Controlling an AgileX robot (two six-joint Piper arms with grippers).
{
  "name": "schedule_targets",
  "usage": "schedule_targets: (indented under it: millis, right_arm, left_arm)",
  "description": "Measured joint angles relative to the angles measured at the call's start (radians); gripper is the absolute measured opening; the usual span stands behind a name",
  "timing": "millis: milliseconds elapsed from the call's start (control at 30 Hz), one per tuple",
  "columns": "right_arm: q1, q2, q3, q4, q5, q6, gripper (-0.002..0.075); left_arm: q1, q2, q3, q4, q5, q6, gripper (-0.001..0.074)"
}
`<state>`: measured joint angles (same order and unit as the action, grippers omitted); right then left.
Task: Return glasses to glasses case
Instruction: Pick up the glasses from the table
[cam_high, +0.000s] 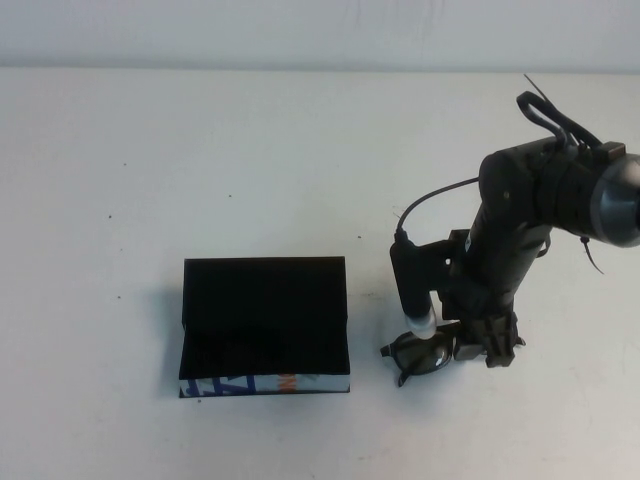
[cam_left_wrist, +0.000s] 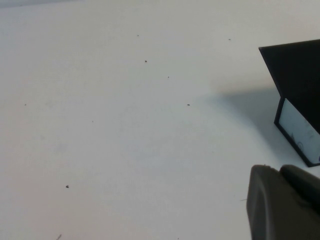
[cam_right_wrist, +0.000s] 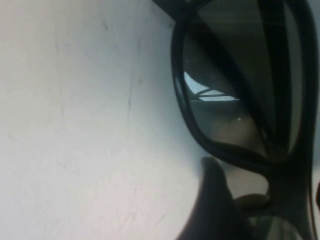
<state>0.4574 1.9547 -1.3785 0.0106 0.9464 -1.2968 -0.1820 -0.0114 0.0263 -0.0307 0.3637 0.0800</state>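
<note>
The glasses case (cam_high: 265, 325) lies open on the white table, left of centre, with its black lid flap folded back and its white printed edge toward me. The dark-framed glasses (cam_high: 420, 352) lie on the table to the right of the case. My right gripper (cam_high: 455, 345) is down on them; in the right wrist view a dark finger (cam_right_wrist: 215, 200) presses against the frame by the nose bridge (cam_right_wrist: 280, 185), the jaws wide open. My left gripper (cam_left_wrist: 282, 200) is outside the high view, shut and empty, well above bare table beside a corner of the case (cam_left_wrist: 297, 85).
The white table (cam_high: 150, 180) stretches around the case. A gap of bare table separates the case and the glasses. The right arm's cable (cam_high: 430, 200) loops above the gripper.
</note>
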Motion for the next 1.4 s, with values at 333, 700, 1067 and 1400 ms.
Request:
schedule_targets:
  millis: [333, 700, 1067, 1400]
  right_arm:
    - [0.0, 0.004, 0.0, -0.002, 0.0, -0.022, 0.0355]
    - [0.002, 0.004, 0.0, -0.002, 0.032, -0.023, 0.0242]
    - [0.002, -0.018, 0.0, -0.002, 0.078, -0.023, 0.0077]
    - [0.042, -0.057, 0.0, -0.002, 0.172, 0.124, 0.0062]
  left_arm:
    - [0.0, 0.0, 0.0, 0.0, 0.0, 0.0, 0.0001]
    - [0.0, 0.0, 0.0, 0.0, 0.0, 0.0, 0.0001]
    - [0.0, 0.0, 0.0, 0.0, 0.0, 0.0, 0.0]
    - [0.0, 0.0, 0.0, 0.0, 0.0, 0.0, 0.0001]
